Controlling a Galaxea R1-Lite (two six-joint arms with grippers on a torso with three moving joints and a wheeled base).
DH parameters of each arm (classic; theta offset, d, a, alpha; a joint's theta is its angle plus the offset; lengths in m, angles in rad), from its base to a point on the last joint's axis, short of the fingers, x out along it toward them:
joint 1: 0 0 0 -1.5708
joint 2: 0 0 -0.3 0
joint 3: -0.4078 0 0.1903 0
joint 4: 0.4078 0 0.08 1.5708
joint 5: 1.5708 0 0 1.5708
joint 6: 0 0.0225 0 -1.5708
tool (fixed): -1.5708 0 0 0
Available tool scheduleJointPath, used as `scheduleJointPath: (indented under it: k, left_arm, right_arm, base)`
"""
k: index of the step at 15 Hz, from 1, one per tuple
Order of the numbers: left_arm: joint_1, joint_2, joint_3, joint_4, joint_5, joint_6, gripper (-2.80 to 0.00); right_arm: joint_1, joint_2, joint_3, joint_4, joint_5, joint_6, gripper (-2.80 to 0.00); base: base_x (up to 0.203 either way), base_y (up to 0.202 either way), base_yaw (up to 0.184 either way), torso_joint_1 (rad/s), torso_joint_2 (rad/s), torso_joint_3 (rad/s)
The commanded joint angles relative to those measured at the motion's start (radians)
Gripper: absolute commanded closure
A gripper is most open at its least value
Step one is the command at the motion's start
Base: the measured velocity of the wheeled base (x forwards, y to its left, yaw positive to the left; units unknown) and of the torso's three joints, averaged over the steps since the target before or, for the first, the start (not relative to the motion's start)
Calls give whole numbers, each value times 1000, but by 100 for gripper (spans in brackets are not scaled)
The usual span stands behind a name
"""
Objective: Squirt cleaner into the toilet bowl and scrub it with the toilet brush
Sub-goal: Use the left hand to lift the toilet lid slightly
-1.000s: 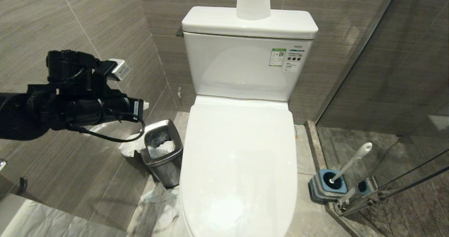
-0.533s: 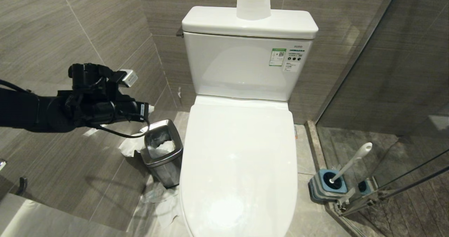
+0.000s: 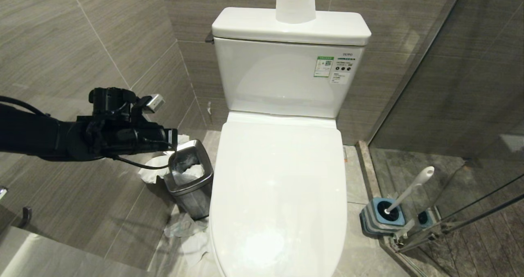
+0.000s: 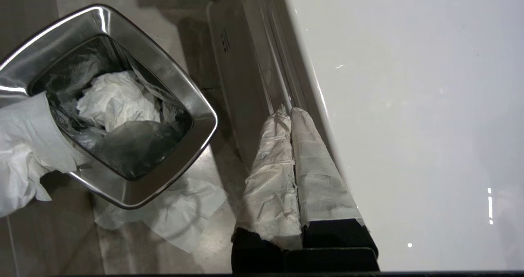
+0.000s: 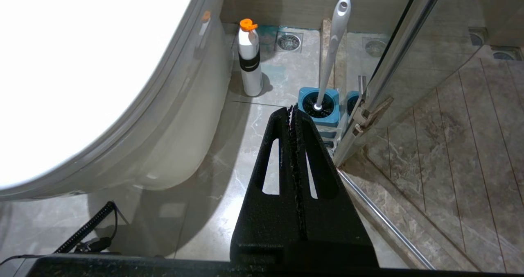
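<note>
left claw (image 3: 177, 137) lower, nearer steel bin (image 3: 206, 174), toilet bowl (image 3: 278, 195)

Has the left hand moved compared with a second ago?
Yes. In the head view, the left hand has come down and toward the toilet, now sitting just above the steel bin, fingers shut.

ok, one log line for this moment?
left pincer: shut, empty, beside toilet lid edge, by steel bin | right pincer: shut, parked | lid: closed | toilet brush: in holder | cleaner: on floor
</note>
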Motion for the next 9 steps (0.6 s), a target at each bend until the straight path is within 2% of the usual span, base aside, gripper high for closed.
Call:
scheduleJointPath:
  k: [1,5,9]
  left_arm:
    - [50,8,36,-1,-75,-3,0]
    - [111,47,69,-1,-257,-24,0]
    - [105,42,123,-4,-388,-65,0]
  right_arm:
    - [0,0,0,0,0,0,0]
    - [0,0,0,0,0,0,0]
    - [0,0,0,0,0,0,0]
  base:
    - [0,0,0,0,0,0]
    - [0,0,0,0,0,0]
    - [0,0,0,0,0,0]
